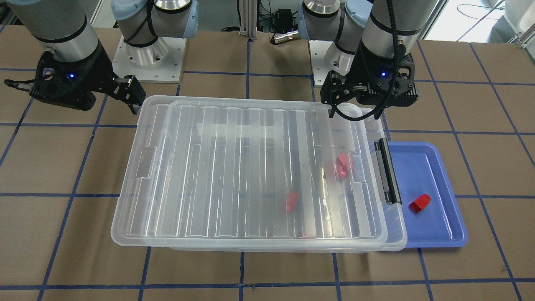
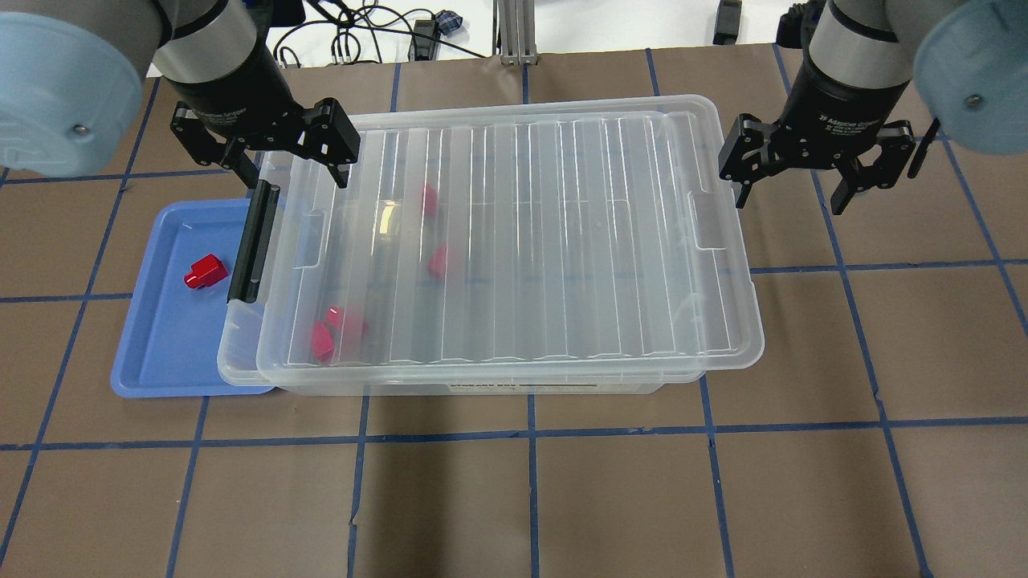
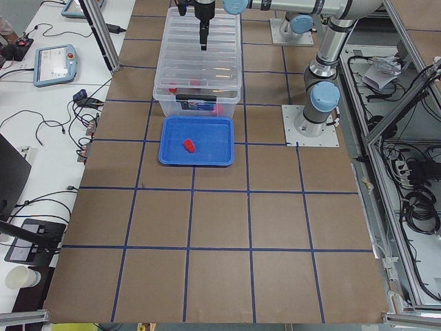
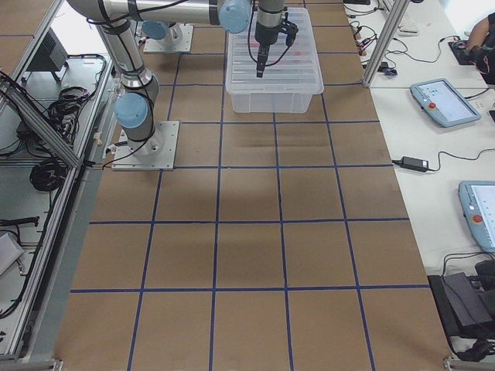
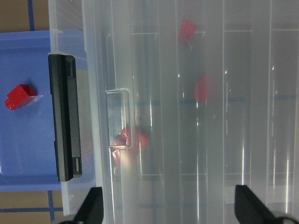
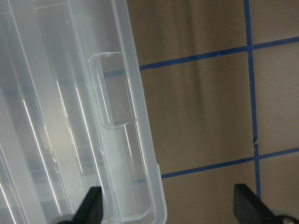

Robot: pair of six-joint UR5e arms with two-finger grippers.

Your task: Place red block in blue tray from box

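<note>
The red block lies in the blue tray, apart from both grippers; it also shows in the left wrist view. The clear box stands beside the tray, its ribbed lid resting on it, shifted a little away from the tray. The black latch bar is at the tray end. My left gripper is open and empty above the box's far corner by the latch. My right gripper is open and empty just beyond the box's other end.
Several more red pieces lie inside the box under the lid: two single ones and a clump near the latch end. The brown table has blue tape grid lines.
</note>
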